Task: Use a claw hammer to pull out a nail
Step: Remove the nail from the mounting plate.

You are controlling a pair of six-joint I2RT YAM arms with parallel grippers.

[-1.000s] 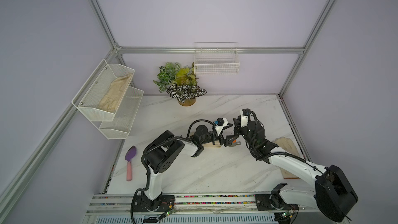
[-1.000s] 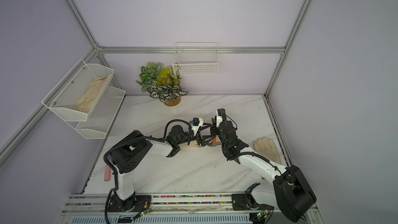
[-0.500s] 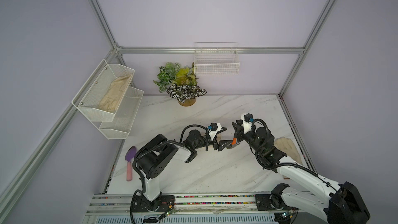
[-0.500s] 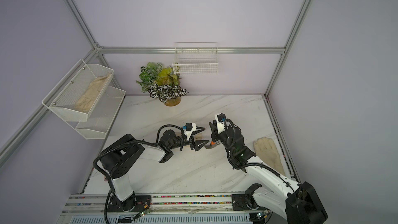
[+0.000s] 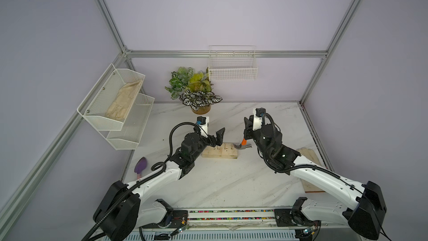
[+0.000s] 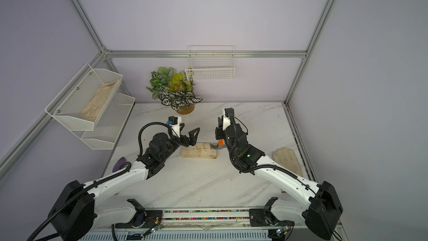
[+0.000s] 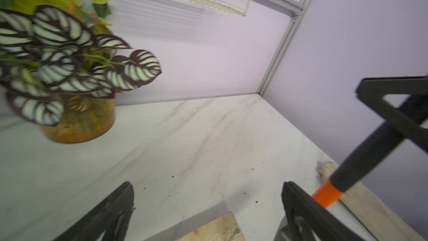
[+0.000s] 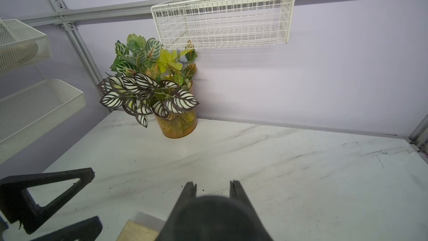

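A pale wooden block (image 5: pixel 220 154) (image 6: pixel 199 153) lies mid-table. The claw hammer's silver head (image 5: pixel 242 146) (image 6: pixel 216 147) hangs in the air by the block's right end. Its handle rises orange (image 7: pixel 326 193), then black (image 7: pixel 379 149). My right gripper (image 5: pixel 247 133) (image 8: pixel 213 188) is shut on the black handle, whose butt end (image 8: pixel 213 216) fills the space between the fingers. My left gripper (image 5: pixel 218 139) (image 7: pixel 208 205) hangs open over the block's left end, holding nothing. The nail is too small to make out; only small dark marks dot the block's top.
A potted plant (image 5: pixel 196 93) stands at the back, under a wire basket (image 5: pixel 232 68) on the wall. A two-tier mesh shelf (image 5: pixel 115 110) on the left holds a glove. A purple trowel (image 5: pixel 140 166) lies front left. A glove (image 6: pixel 287 158) and board (image 5: pixel 311 188) lie right.
My left gripper has opened wider and drawn back to the left, away from the hammer. The right gripper has stayed shut on the handle.
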